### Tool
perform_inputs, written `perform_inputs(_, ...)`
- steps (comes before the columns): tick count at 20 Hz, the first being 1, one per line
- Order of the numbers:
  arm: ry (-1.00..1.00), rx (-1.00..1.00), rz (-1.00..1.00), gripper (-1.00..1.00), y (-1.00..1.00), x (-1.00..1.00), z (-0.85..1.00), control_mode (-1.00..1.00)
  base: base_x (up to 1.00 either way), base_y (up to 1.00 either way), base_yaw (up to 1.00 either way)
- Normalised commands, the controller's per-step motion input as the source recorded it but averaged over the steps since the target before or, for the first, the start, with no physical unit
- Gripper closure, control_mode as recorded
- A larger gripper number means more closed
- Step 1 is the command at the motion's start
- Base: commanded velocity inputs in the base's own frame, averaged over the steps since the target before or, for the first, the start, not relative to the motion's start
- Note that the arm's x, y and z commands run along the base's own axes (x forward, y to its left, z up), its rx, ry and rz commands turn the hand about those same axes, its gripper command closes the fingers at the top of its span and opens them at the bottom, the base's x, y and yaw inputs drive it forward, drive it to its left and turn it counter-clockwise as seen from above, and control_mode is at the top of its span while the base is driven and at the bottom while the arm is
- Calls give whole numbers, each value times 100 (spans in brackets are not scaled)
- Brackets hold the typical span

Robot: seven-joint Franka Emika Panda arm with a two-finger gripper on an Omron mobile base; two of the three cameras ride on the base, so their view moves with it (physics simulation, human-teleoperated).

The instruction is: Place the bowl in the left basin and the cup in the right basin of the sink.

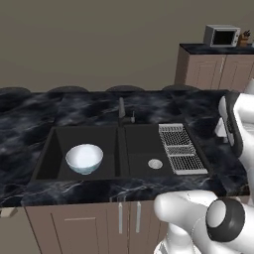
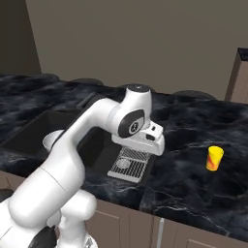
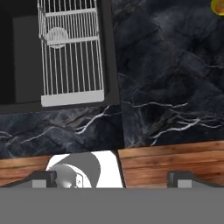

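Arm bent over the wire rack; end effector pointing down, apparently wide, empty.

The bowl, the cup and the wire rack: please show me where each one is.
bowl [image 1: 84,158], left base view, on its inner hollow.
cup [image 2: 214,158], right base view, on its yellow side.
wire rack [image 1: 179,148], left base view, on the grid's middle.

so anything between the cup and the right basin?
The cup stands on the counter right of the sink. A wire rack covers the right part of the right basin; the drain side is open. Nothing else visible blocks the way. The bowl is already in the left basin.
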Motion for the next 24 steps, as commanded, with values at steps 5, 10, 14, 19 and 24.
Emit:
perform_inputs(5,0,0,14,-100,-35,21,14,-100,0,0,0)
perform_inputs(10,5,0,9,-100,-34,27,5,-100,0,0,0)
perform_inputs(14,10,0,5,-100,-34,28,0,-100,0,0,0)
perform_inputs(19,15,0,3,-100,-34,30,0,-100,0,0,0)
perform_inputs(24,11,5,1,-100,-30,23,-8,-100,0,0,0)
